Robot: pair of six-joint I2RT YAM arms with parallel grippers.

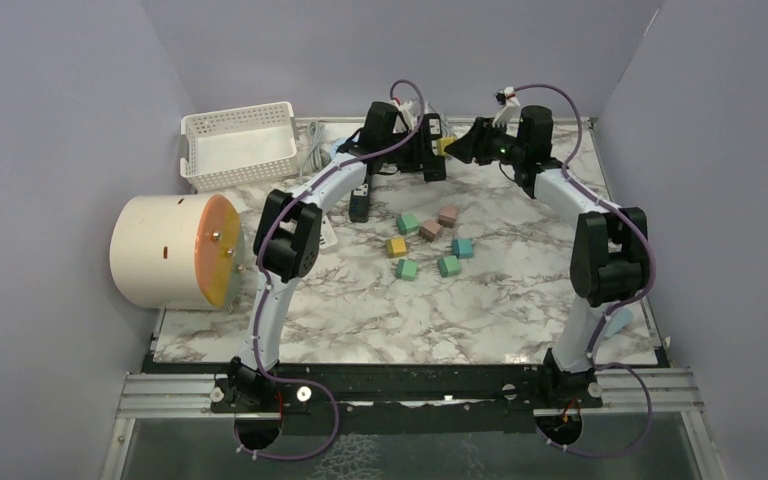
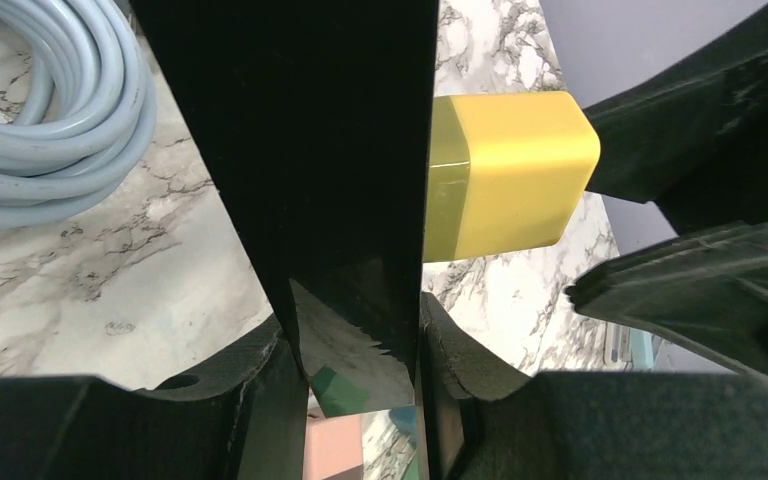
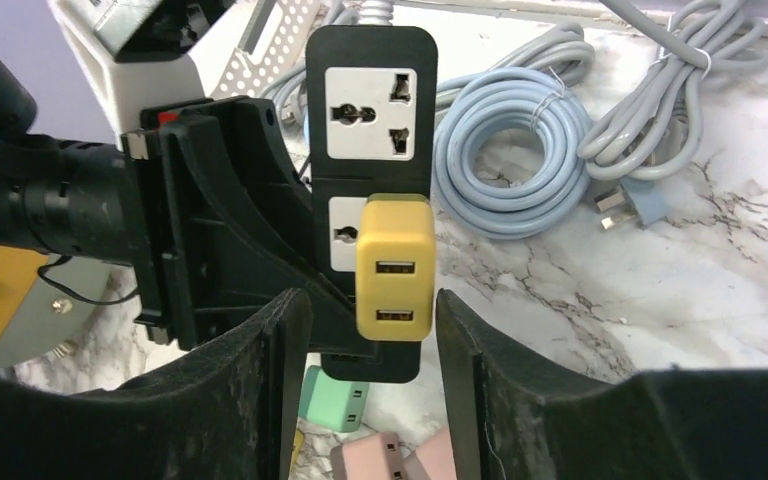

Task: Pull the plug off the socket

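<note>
A black power strip [image 3: 370,60] with white socket faces is held up off the table. A yellow USB plug [image 3: 395,265] sits in its lower socket. My left gripper [image 2: 360,340] is shut on the strip's edge; the plug [image 2: 515,170] sticks out to the right of the strip [image 2: 300,150]. My right gripper [image 3: 372,370] is open, its fingers [image 3: 285,380] standing either side of the plug's lower end without touching it. In the top view both grippers meet at the back of the table, left [image 1: 428,152] and right [image 1: 463,148], with the plug [image 1: 445,146] between them.
Grey cable coils [image 3: 505,150] lie behind the strip. Several coloured adapter blocks [image 1: 430,240] lie mid-table. A white basket [image 1: 238,145] stands at the back left, and a large white cylinder with an orange face [image 1: 170,250] at the left. A black oblong object [image 1: 360,207] lies by the left arm.
</note>
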